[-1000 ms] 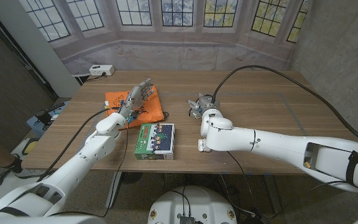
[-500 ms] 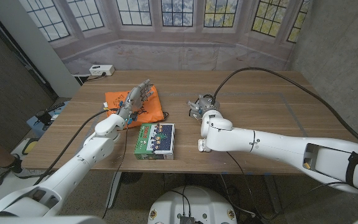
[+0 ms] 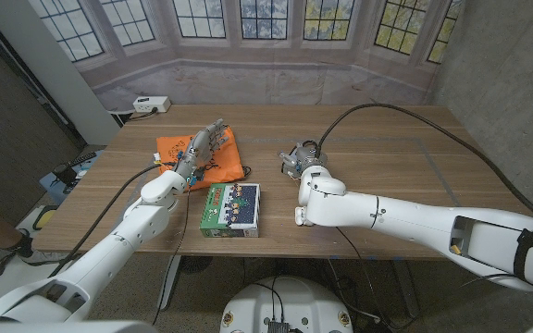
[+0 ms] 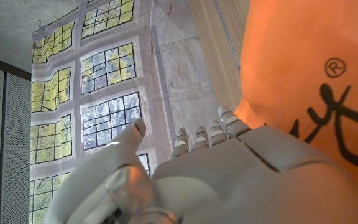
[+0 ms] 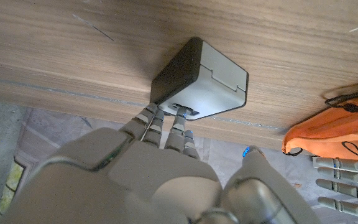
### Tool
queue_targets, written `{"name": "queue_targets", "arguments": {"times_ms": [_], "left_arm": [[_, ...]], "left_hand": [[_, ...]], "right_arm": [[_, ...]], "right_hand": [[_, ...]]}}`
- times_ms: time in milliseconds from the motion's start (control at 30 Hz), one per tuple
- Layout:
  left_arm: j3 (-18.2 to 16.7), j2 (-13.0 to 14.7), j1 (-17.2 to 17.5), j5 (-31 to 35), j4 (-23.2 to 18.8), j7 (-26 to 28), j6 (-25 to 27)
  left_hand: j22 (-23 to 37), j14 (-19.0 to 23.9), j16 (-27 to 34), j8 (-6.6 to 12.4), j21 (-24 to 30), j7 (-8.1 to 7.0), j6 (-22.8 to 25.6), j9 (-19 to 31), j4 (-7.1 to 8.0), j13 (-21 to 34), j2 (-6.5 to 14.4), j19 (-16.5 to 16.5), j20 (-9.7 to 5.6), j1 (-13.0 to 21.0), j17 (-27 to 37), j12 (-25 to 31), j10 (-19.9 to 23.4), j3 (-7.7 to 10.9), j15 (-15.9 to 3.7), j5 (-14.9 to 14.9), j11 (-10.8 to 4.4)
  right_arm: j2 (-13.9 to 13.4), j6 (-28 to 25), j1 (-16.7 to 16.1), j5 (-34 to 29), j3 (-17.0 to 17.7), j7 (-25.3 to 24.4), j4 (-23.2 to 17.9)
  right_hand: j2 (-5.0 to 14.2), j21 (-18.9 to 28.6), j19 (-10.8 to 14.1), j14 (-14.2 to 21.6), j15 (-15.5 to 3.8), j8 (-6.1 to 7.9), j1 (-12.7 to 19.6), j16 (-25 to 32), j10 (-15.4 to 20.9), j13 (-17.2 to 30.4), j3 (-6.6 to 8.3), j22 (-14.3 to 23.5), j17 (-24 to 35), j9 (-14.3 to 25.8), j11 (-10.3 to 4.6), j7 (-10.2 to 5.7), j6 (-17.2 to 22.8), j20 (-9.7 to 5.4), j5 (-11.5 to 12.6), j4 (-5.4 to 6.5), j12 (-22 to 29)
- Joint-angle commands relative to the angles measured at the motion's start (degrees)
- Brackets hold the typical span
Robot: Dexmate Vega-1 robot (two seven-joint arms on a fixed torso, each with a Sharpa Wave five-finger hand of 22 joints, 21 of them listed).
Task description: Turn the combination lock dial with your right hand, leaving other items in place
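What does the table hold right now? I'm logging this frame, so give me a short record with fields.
lock: grey combination lock on the wooden table
right hand: right hand, fingertips on the lock's dial side
left hand: left hand over the orange bag, holding nothing
other item: green box near the table's front edge

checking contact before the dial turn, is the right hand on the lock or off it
On it: in the right wrist view the right hand has its fingertips touching the grey combination lock on the table.
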Motion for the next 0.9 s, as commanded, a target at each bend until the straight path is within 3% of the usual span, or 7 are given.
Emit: {"name": "queue_targets", "arguments": {"times_ms": [33, 900], "left_arm": [[0.0, 0.0, 0.2, 0.0, -0.1, 0.0, -0.1], [0.0, -0.2, -0.4, -0.3, 1.1, -0.5, -0.2]], "left_hand": [[0.1, 0.1, 0.1, 0.18, 0.0, -0.32, -0.1, 0.2, -0.28, 0.2, 0.1, 0.5, -0.05, 0.5, 0.2, -0.2, 0.2, 0.27, 0.51, 0.2, 0.27], [0.2, 0.3, 0.1, 0.24, -0.1, -0.27, -0.1, 0.2, -0.37, 0.2, 0.1, 0.7, 0.03, 0.6, 0.2, -0.1, 0.4, 0.29, 0.5, 0.3, 0.33]], "right_arm": [[-0.1, 0.3, -0.7, -0.3, 0.4, -0.2, 0.0], [0.6, 1.4, -2.9, -0.5, 2.5, -1.2, -0.4]], "right_hand": [[1.05, 0.3, 0.1, 0.5, 0.24, 0.36, -0.4, 0.2, 0.7, 0.3, 0.12, 0.2, 0.1, -0.1, 0.04, -0.35, 0.3, 0.07, 0.5, 0.22, 0.2], [1.0, 0.4, 0.4, 0.9, 0.03, 0.45, -0.3, 0.1, 0.9, 0.3, 0.36, 0.1, -0.1, -0.1, 0.07, -0.17, 0.4, -0.21, 0.8, 0.31, 0.2]]}}
